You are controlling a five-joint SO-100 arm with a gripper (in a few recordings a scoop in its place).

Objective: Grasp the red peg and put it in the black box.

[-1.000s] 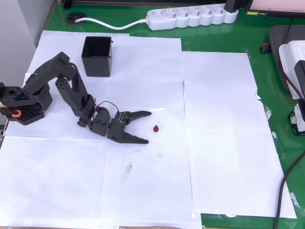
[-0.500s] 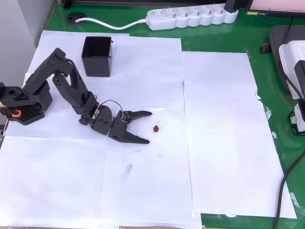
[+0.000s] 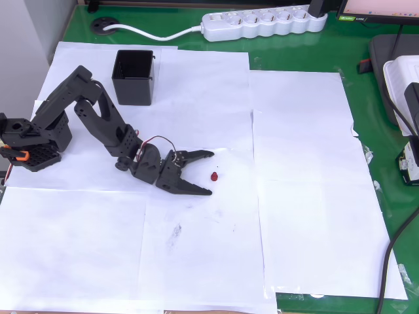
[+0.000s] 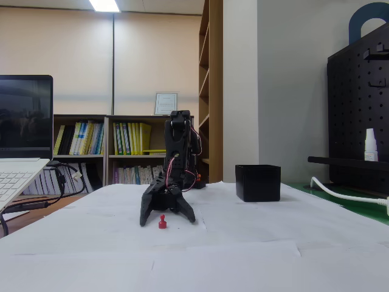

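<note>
Tool [image 3: 211,173] low over the paper-covered worktop [image 3: 308,216], fingers spread wide, nothing held. Red peg [image 3: 215,176] on the paper just past the fingertips, in line with the gap, untouched. Black box [image 3: 134,77] well apart, near the arm's base.

The gripper [image 3: 211,173] lies low over the white paper [image 3: 308,196] with its jaws spread wide. The red peg [image 3: 215,176] sits just beyond the fingertips — not touching them (between their lines). The black box [image 3: 133,77] stands well behind the gripper.
</note>
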